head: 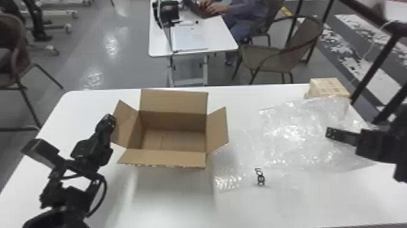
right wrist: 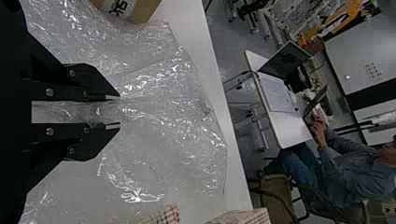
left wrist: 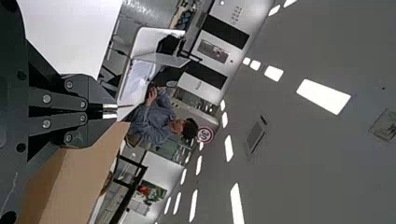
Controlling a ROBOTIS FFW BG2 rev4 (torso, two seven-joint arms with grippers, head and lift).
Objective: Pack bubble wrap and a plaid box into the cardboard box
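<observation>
well, nearest of all, the white table (head: 169,209) is spreading across the head view, with the left arm (head: 72,191) coming in over its lower left. that arm's left tool (head: 109,119) is hovering right by the left flap (head: 125,124) of the cardboard box, and its fingers are sitting nearly together in the left wrist view; whether they are touching the flap i cannot tell. a little over to the right, the clear bubble wrap (head: 290,133) is lying crumpled on the table, its near edge reaching closer than the box and catching the light in lots of little glints. the right tool (head: 331,132) is hanging over the right part of the wrap, and in the right wrist view its fingers are only slightly apart, with the film showing through the gap. the cardboard box (head: 174,121) is standing left of the wrap, all four flaps folding outward, its brown floor showing. farther back, the plaid box (head: 328,86) is sitting at the table's far right corner, just behind the wrap. beyond, a brown chair (head: 266,57) and a second white table (head: 222,45) are standing on the grey floor (head: 121,69).
</observation>
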